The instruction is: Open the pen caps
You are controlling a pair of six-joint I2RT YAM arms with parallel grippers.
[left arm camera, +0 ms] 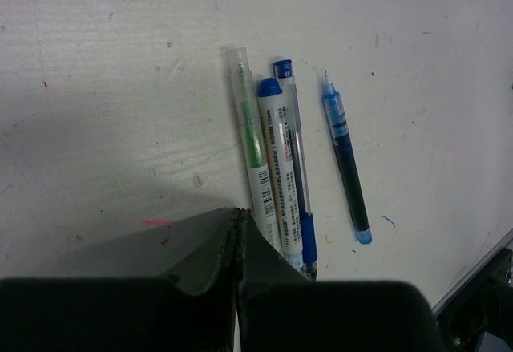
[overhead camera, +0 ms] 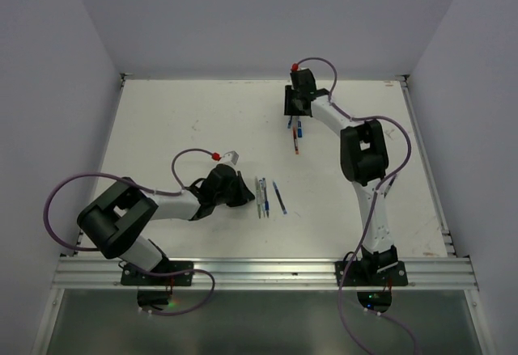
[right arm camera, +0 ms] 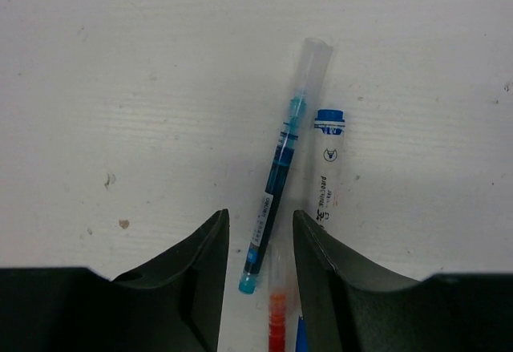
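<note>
My left gripper (left arm camera: 239, 212) (overhead camera: 245, 192) is shut and holds nothing, its tips on the table just left of three pens lying side by side. These are a green pen (left arm camera: 252, 139) under a clear cap, a white marker with a blue cap (left arm camera: 269, 88), and a clear blue pen (left arm camera: 296, 167). A bare-tipped blue ink pen (left arm camera: 345, 159) lies to their right. My right gripper (right arm camera: 260, 216) (overhead camera: 296, 117) stands open over a blue pen (right arm camera: 275, 188) with a long clear cap (right arm camera: 313, 67), its lower end between the fingers, untouched. Beside it lie a white whiteboard marker (right arm camera: 326, 177) and a red pen (right arm camera: 276, 320).
White walls close in the white table (overhead camera: 186, 128) on the left, back and right. A metal rail (overhead camera: 259, 272) runs along the near edge by the arm bases. Purple cables (overhead camera: 61, 197) loop off both arms.
</note>
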